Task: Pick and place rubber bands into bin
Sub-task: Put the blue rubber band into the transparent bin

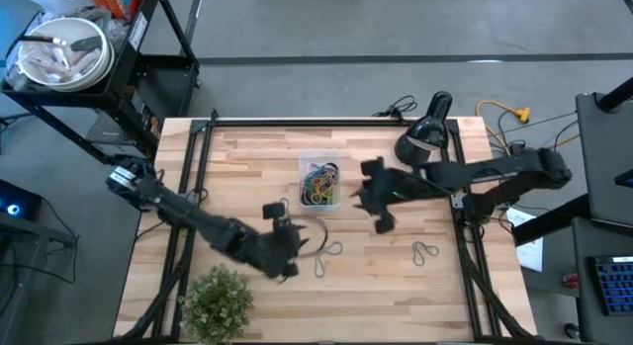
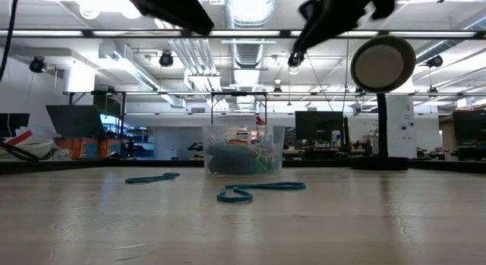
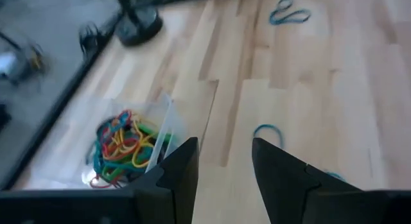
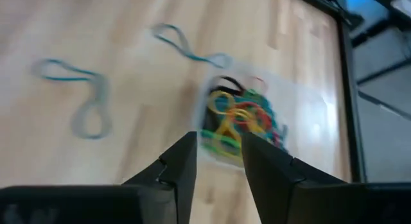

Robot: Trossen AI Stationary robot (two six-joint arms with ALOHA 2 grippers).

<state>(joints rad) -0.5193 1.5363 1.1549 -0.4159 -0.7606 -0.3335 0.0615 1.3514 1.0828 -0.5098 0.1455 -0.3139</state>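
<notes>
The clear bin (image 1: 319,182) stands at the middle of the table with a tangle of coloured rubber bands (image 3: 122,144) in it. Loose bluish bands lie flat on the wood: a long one (image 1: 328,252) near the middle, also in the low view (image 2: 262,188), and one (image 1: 425,252) toward the right. My left gripper (image 1: 294,244) hangs open above the table, near-left of the bin, with nothing between its fingers. My right gripper (image 1: 364,198) hangs open just right of the bin, above the table, also holding nothing; its wrist view shows the bin (image 4: 241,118) past its fingertips.
A black desk lamp (image 1: 425,137) stands at the far right of the table, and a small green plant (image 1: 218,301) at the near left corner. A round white bowl (image 1: 61,53) sits on a cart beyond the far left corner. Cables (image 1: 504,118) lie off the far right.
</notes>
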